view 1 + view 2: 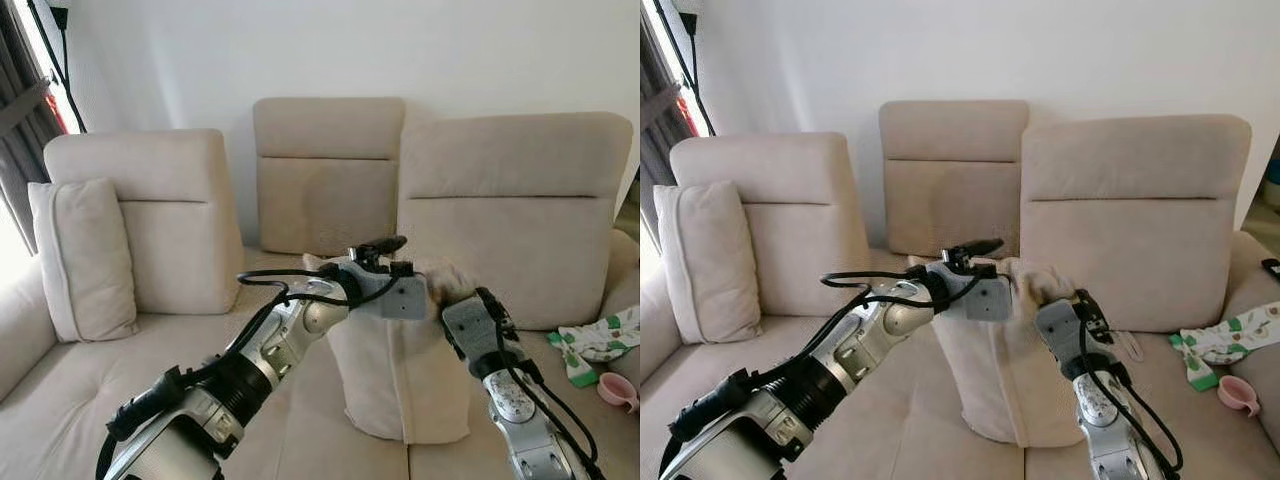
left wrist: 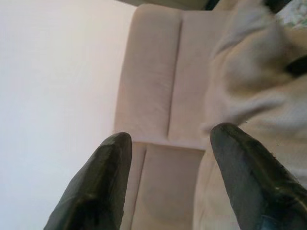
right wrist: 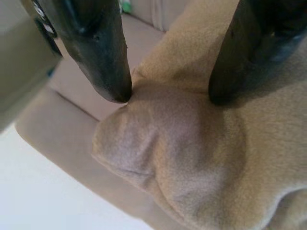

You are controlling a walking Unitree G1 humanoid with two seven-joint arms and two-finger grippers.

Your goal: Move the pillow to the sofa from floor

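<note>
Both grippers meet at the top of the beige, soft fabric pillow (image 1: 400, 380), which stands upright on the seat of the cream upholstered sofa (image 1: 80, 400), in front of its right back cushion. From the left eye view, the left gripper (image 1: 385, 246) reaches over the pillow's upper left corner, while the right gripper (image 1: 462, 292) sits at the upper right corner, its fingers partly hidden behind the wrist. A second cream pillow (image 1: 82, 258) leans against the sofa's left back cushion. On the far right of the seat lie a white and green patterned cloth (image 1: 592, 345) and a small pink cup (image 1: 618, 390).

Seen along the left wrist, the two black fingers (image 2: 98, 187) stand wide apart with nothing between them, the pillow just beside one finger.

Seen along the right wrist, the fingers (image 3: 103, 52) press down on the pillow's bunched corner, set apart, the fabric puckered between the tips.
</note>
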